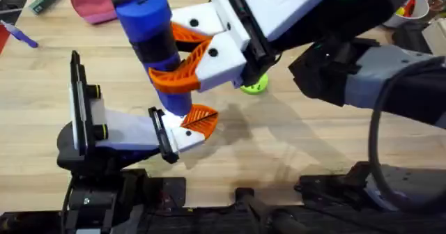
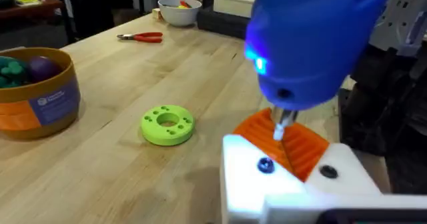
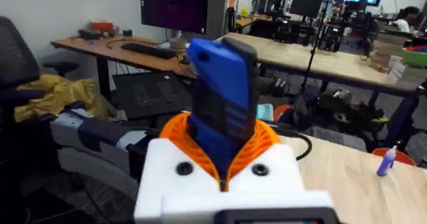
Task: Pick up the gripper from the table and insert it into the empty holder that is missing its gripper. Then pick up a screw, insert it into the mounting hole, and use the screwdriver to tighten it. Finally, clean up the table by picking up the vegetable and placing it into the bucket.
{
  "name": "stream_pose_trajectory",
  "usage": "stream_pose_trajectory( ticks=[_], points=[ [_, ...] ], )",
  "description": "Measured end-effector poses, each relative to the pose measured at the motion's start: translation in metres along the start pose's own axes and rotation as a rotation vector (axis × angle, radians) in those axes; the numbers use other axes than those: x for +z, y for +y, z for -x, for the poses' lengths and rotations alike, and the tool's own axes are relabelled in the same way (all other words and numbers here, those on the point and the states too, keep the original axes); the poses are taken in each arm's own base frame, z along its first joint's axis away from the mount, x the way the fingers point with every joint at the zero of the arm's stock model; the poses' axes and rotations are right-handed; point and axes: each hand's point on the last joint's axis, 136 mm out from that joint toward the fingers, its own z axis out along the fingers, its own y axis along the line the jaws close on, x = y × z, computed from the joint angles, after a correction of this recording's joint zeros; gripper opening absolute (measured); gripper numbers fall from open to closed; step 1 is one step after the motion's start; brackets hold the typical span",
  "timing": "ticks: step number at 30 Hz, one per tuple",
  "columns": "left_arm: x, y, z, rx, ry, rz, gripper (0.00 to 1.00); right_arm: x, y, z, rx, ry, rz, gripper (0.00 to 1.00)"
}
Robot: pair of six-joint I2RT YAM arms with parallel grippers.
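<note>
Nearest, at the holder (image 2: 293, 177): orange gripper (image 2: 293, 141) seated on top, screwdriver (image 2: 313, 44) upright directly above, tip just over the wedge, blue light glowing. Right gripper (image 1: 178, 56) clenched on the screwdriver barrel; left gripper (image 2: 293, 214) carrying the holder, fingers shut. Beyond the holder: green disc (image 2: 167, 125), then the bucket (image 2: 37, 94), holding teal and purple items; vegetable not made out. Likely risks: tip skating off the screw, tilted barrel stripping the head, downward pressure shoving the holder askew.
</note>
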Motion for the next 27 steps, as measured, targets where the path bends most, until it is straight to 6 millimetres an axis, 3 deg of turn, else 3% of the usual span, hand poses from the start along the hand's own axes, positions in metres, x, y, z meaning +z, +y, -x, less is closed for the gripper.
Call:
stream_pose_trajectory(
  ticks=[27],
  points=[
    [0.000, 0.000, 0.000, -0.001, 0.000, 0.000, 0.007, 0.007, 0.000, -0.013, -0.016, 0.011, 0.026, 0.024]
  ],
)
